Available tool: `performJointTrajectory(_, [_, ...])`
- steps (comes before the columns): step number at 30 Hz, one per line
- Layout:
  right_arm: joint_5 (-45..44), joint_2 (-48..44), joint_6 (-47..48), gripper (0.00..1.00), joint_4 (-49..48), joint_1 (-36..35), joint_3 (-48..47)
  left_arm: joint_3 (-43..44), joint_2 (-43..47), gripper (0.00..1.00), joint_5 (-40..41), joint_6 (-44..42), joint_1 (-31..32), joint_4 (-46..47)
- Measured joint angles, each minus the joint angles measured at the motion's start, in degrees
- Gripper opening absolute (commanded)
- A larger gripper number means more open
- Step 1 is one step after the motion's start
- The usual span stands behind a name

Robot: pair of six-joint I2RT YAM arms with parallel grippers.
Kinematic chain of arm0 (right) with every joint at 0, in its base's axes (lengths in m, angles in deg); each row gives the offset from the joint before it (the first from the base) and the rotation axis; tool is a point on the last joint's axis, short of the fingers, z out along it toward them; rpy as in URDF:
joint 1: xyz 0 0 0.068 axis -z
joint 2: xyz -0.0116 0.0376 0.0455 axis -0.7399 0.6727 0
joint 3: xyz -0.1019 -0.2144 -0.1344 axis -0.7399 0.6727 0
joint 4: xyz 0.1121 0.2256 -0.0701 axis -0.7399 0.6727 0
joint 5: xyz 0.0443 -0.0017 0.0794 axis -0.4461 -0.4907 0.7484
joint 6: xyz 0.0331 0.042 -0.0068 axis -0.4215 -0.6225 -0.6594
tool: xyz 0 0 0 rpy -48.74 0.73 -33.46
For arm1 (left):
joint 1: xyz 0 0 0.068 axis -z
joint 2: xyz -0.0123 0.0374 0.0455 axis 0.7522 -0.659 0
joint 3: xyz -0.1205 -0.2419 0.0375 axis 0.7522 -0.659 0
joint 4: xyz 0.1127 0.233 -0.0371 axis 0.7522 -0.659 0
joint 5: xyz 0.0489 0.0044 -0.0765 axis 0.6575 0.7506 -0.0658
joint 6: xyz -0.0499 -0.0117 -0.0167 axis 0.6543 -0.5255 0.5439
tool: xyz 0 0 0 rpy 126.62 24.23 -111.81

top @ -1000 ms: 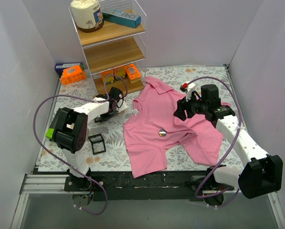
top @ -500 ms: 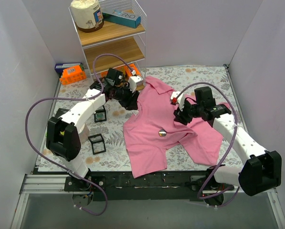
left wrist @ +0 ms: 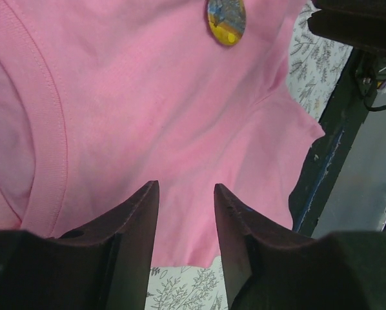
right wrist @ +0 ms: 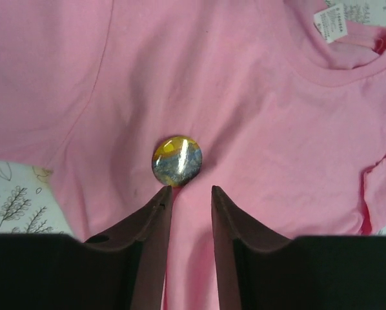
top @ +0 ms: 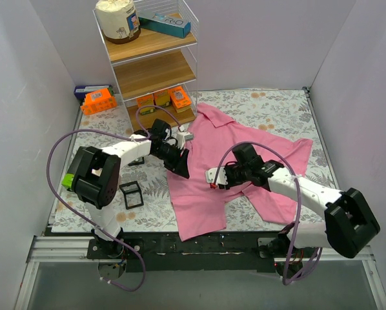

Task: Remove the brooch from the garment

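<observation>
Poising right gripper (right wrist: 188,210) narrowly parted, gripping nothing, tips just short of brooch (right wrist: 177,161) (yellowish, shiny) lying flat on garment (right wrist: 277,123). Hovering left gripper (left wrist: 185,213) over same garment, also narrowly parted and empty, brooch well beyond its tips.

1. brooch (right wrist: 177,161): glossy, smooth, reflective face.
2. garment (right wrist: 257,116): soft matt pink cloth, ribbed hem.
3. table cloth (top: 270,106): matt printed fabric.
4. shelf (top: 155,71): smooth wood boards, white wire frame.
</observation>
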Motion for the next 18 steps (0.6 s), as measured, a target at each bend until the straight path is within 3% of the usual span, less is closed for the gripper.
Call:
performJointTrajectory(12, [-4.11,10.01,8.33,0.54,-6.47,-4.07,1.73,-6.62,-0.96,0.37,4.72,-0.55,-0.02,-0.50])
performJointTrajectory(18, [-4.22,12.26,9.03,0.55,-7.26,-4.07,1.73,-6.58,-0.96,0.37,5.01,-0.81,-0.02,-0.42])
